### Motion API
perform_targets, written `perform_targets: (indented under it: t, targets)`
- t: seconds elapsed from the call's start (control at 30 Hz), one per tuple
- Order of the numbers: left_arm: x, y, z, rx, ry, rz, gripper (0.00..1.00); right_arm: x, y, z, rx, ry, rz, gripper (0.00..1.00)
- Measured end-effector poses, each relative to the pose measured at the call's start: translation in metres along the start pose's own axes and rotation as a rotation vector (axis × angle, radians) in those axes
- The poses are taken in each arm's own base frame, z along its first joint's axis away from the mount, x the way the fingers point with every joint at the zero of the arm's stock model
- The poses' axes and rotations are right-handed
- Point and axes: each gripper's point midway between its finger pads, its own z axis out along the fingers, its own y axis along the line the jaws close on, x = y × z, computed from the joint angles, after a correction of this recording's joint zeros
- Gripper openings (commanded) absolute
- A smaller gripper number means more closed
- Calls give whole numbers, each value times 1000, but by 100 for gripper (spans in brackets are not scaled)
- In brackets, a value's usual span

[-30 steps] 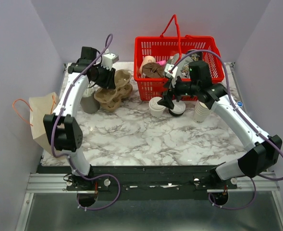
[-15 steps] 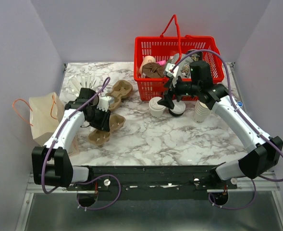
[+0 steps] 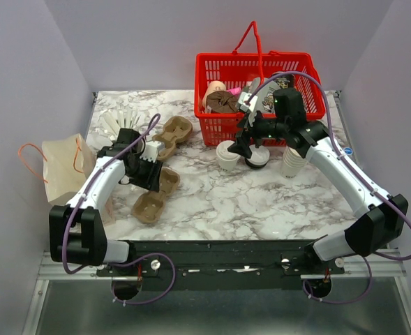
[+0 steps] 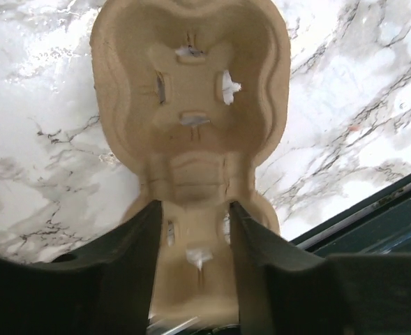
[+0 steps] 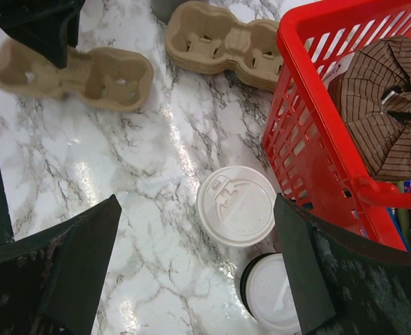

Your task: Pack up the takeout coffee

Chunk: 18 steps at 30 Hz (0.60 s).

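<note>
The takeout coffee [image 3: 227, 155], a small white cup with a white lid, stands in front of the red basket. In the right wrist view the coffee [image 5: 235, 206] is seen from above. My right gripper [image 3: 245, 144] is open and empty, hovering over the cup, which lies between its spread fingers [image 5: 197, 202]. My left gripper [image 3: 151, 178] is letting go of a brown pulp cup carrier [image 3: 153, 195] low over the near left of the table. In the left wrist view the fingers [image 4: 195, 223] are apart above the carrier. The brown paper bag [image 3: 62, 167] stands at the left edge.
A red basket [image 3: 261, 70] with items stands at the back right. A short stack of lids [image 3: 258, 159] and a stack of lidless cups [image 3: 292, 162] stand beside the coffee. A second carrier [image 3: 172, 132] lies at the back. White pieces [image 3: 118, 122] lie at the back left.
My left arm has swung from the back of the table toward the near left, carrying one carrier away from the other. The right arm has not moved.
</note>
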Motion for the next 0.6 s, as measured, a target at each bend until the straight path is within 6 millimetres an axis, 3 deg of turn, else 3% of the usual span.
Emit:
perform_targets:
  t: [0.2,0.27,0.37,0.47,0.53,0.6]
  targets:
    - [-2,-2,-8,10,24,24,75,0,0,0,0,0,-1,100]
    - [-8,-6,-18,24,15,53,77,1,0,1,-3,3,0,100]
    - [-34,-12,-47,17,-52,101,80,5,-2,5,-9,13,-1,100]
    - [-91,-17,-109,-60,-236,171,82,9,-3,9,-15,24,2,100]
    - [-129,-14,-170,-187,-409,224,83,11,-4,11,-18,30,7,100]
    - [-143,-5,-224,-334,-526,242,84,10,-4,11,-21,28,8,100]
